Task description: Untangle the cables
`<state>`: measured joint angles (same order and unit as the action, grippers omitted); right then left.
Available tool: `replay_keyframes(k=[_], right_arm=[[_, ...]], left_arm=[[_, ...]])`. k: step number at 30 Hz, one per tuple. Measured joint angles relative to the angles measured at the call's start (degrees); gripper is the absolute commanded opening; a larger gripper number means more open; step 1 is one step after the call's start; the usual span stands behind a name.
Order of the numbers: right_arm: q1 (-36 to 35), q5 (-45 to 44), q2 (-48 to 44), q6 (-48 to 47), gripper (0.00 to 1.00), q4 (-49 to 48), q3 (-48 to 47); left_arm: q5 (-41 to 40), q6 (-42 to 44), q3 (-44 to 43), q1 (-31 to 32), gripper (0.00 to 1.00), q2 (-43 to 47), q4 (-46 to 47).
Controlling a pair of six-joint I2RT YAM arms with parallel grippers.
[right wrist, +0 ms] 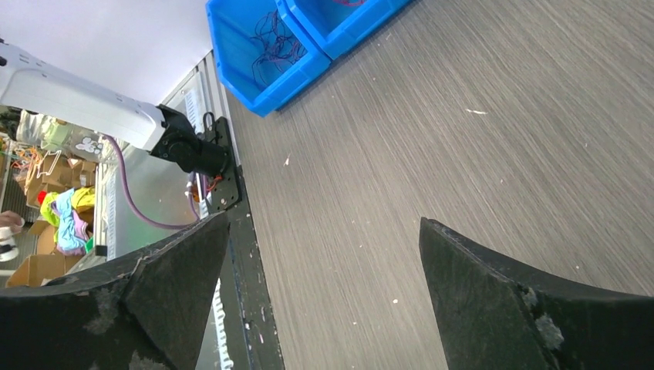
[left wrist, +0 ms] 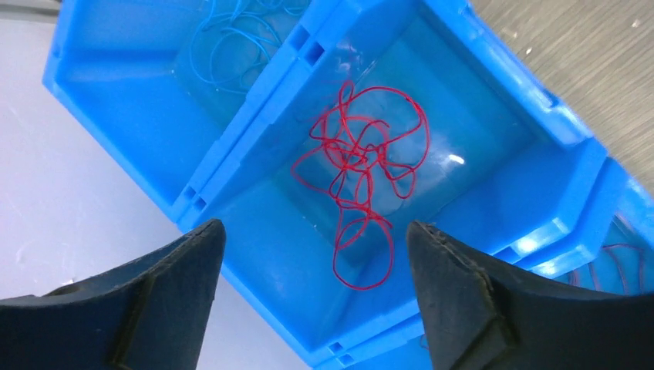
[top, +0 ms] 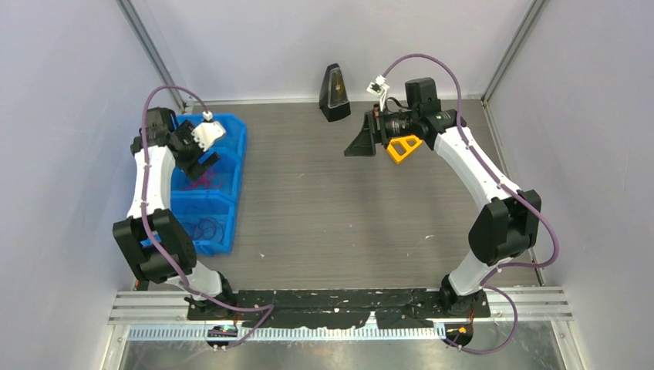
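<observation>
A tangled red cable (left wrist: 362, 166) lies in the middle compartment of the blue bin (left wrist: 254, 254). A blue cable (left wrist: 231, 35) lies in the compartment beyond it, and a purple one (left wrist: 621, 262) shows at the corner of a third. My left gripper (left wrist: 312, 226) hangs open and empty above the red cable, apart from it; in the top view it (top: 202, 160) is over the bin (top: 235, 177). My right gripper (right wrist: 324, 222) is open and empty, held high over the bare table near the middle. Its view shows purple cable (right wrist: 274, 38) in the near compartment.
A black wedge-shaped object (top: 335, 92) stands at the back centre of the table. Grey walls close in the left, back and right. The black mounting rail (top: 339, 301) runs along the near edge. The left arm's base (right wrist: 193, 146) shows in the right wrist view.
</observation>
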<state>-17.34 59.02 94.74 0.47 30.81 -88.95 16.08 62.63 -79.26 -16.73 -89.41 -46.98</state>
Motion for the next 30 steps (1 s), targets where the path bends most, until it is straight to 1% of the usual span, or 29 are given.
replay_keyframes(k=[4,7,10,13,14,16,18,19,21,23,25,26,28,30], right_arm=[[0.6,-0.9,0.0,-1.2,1.0,1.6,0.0],[1.5,-2.1,0.0,-1.7,1.0,1.8,0.0],[3.2,-4.1,0.0,-1.9,1.0,2.2,-0.2],[6.0,-7.0,0.0,-1.9,1.0,2.7,-1.5],[7.1,-8.3,0.0,-2.0,1.0,2.8,-2.2],[9.4,-12.0,-0.2,-2.4,0.98,2.7,-3.3],[11.3,-16.0,-1.1,-3.2,0.96,2.7,-3.6],[12.0,-17.6,-1.6,-3.5,0.95,2.9,-3.6],[13.8,-21.4,-3.3,-4.2,0.95,3.2,-3.3],[15.2,-24.7,-6.0,-4.9,0.95,2.7,-1.2],[16.0,-27.0,-9.2,-5.3,0.95,2.2,2.7],[16.3,-28.2,-11.4,-5.7,0.95,1.8,6.2],[16.4,-29.8,-14.4,-6.4,0.95,1.9,11.7],[16.4,-31.2,-16.6,-7.0,0.95,2.5,16.8]], left_arm=[[1.2,-2.4,-0.1,0.0,0.99,3.2,0.0],[3.3,-6.6,-3.9,0.6,1.0,6.0,-2.4],[5.1,-13.4,-12.2,2.2,1.0,6.3,-4.8],[6.7,-24.3,-22.0,5.4,1.0,5.2,-8.1],[7.1,-27.1,-25.2,6.2,1.0,4.3,-9.6],[9.2,-33.7,-34.9,8.4,1.0,0.4,-14.1],[11.0,-38.4,-39.0,9.9,1.0,-2.1,-15.6],[11.0,-40.9,-38.8,10.9,1.0,-2.6,-15.8],[8.4,-45.3,-35.3,13.2,1.0,-2.7,-15.8],[2.5,-49.2,-29.4,17.3,1.0,-2.7,-15.6],[-2.2,-51.6,-24.3,21.7,0.99,-3.3,-15.5],[-4.4,-52.8,-21.3,24.3,1.0,-3.7,-15.4],[-6.1,-54.8,-16.6,28.0,1.0,-4.0,-15.3],[-5.8,-56.3,-13.2,29.6,1.0,-3.9,-14.9]])
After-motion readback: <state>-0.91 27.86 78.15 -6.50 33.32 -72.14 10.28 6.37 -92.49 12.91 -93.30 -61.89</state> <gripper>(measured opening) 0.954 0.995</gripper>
